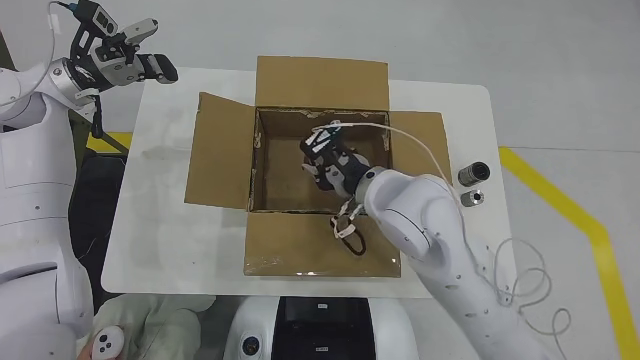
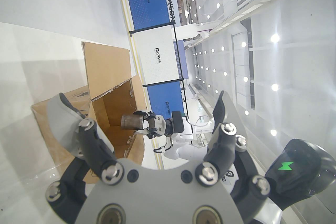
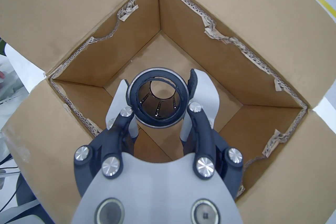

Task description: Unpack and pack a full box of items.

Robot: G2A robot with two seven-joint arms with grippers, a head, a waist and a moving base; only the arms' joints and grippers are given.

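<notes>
Transfer step: right gripper (image 3: 159,83) clamped on hollow steel cylinder (image 3: 158,103) over open brown cardboard box (image 3: 223,64); next, likely sideways travel toward the box's right.

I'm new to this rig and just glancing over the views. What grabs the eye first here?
An open cardboard box sits mid-table, and the right gripper hangs inside it, shut on a hollow linear bearing. Two more metal cylinders lie on the white table at the box's right. The left gripper is open and empty near the table's far left corner.
</notes>
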